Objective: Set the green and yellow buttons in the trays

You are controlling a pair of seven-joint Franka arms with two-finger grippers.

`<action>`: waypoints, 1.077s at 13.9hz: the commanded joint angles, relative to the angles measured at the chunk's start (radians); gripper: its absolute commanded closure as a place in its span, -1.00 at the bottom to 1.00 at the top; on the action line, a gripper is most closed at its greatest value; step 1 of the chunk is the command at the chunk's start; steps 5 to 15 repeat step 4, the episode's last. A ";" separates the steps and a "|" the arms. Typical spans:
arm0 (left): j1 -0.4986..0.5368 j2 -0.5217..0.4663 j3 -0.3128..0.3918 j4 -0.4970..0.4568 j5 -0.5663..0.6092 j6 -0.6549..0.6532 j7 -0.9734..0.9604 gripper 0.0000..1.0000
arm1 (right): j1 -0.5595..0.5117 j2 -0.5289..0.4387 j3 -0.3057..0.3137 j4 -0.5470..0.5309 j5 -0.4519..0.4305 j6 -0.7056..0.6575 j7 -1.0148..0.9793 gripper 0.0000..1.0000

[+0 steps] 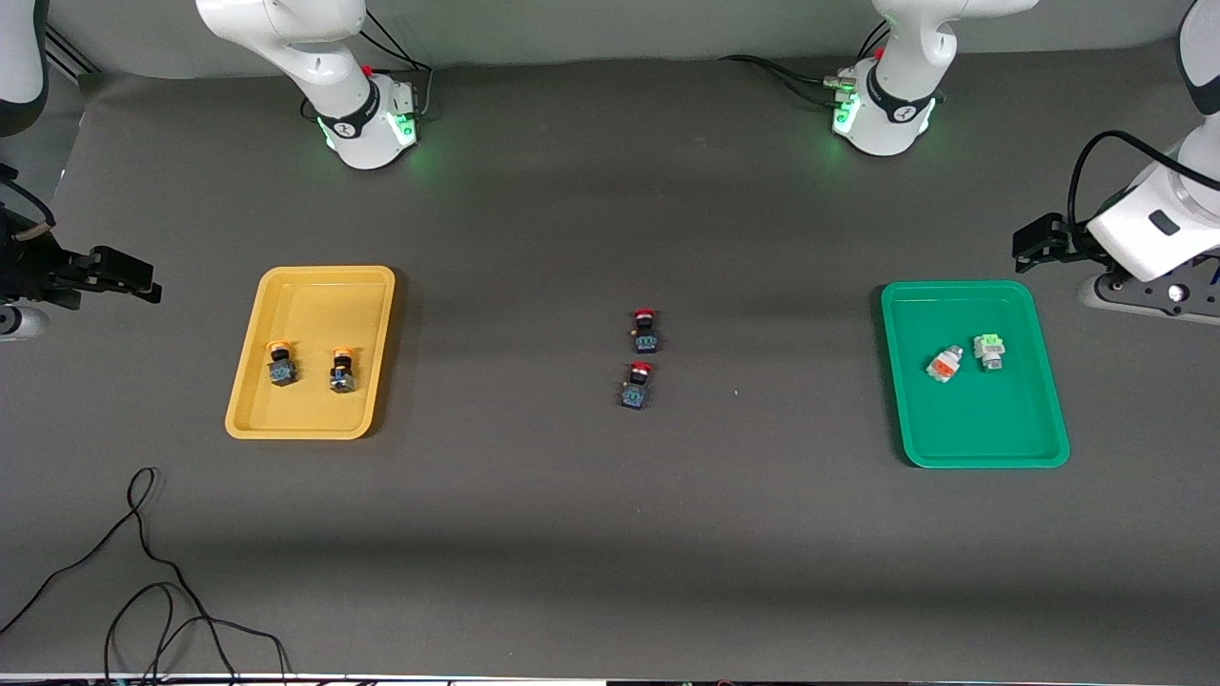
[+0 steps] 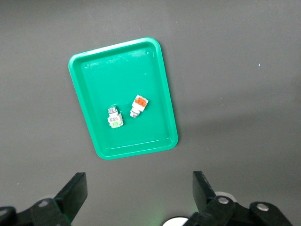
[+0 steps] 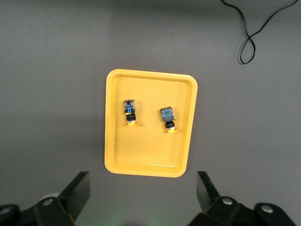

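The front view takes in the whole grey table; the yellow tray lies toward the right arm's end and the green tray toward the left arm's end, well apart. In the yellow tray two yellow-capped buttons lie side by side, one closer to the table's end than the other; the right wrist view shows their black bodies and round yellow-orange caps more plainly. In the green tray the green-faced button lies just beside a white-bodied button with an orange-red face; the left wrist view shows the two apart, not touching, and makes the square faces readable.

Only the front view shows the two red-capped buttons on the bare table between the trays, one farther from the front camera, the other just nearer; neither wrist view reaches them.

The left gripper hangs above the table by the green tray, jaws spread wide and empty; the right gripper hangs likewise by the yellow tray, released, holding nothing; both arms wait. A loose black cable snakes over the table's near corner at the right arm's end; its loop shows in the right wrist view; nothing covers either tray.
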 commanded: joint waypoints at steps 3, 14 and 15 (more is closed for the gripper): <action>-0.023 0.060 0.020 0.116 -0.001 -0.080 -0.003 -1.00 | -0.010 -0.003 0.014 0.006 -0.016 0.001 0.024 -1.00; -0.025 0.067 0.020 0.131 -0.001 -0.112 -0.005 -1.00 | -0.008 -0.003 0.014 0.008 -0.016 0.001 0.024 -1.00; -0.025 0.067 0.020 0.131 -0.001 -0.112 -0.005 -1.00 | -0.008 -0.003 0.014 0.008 -0.016 0.001 0.024 -1.00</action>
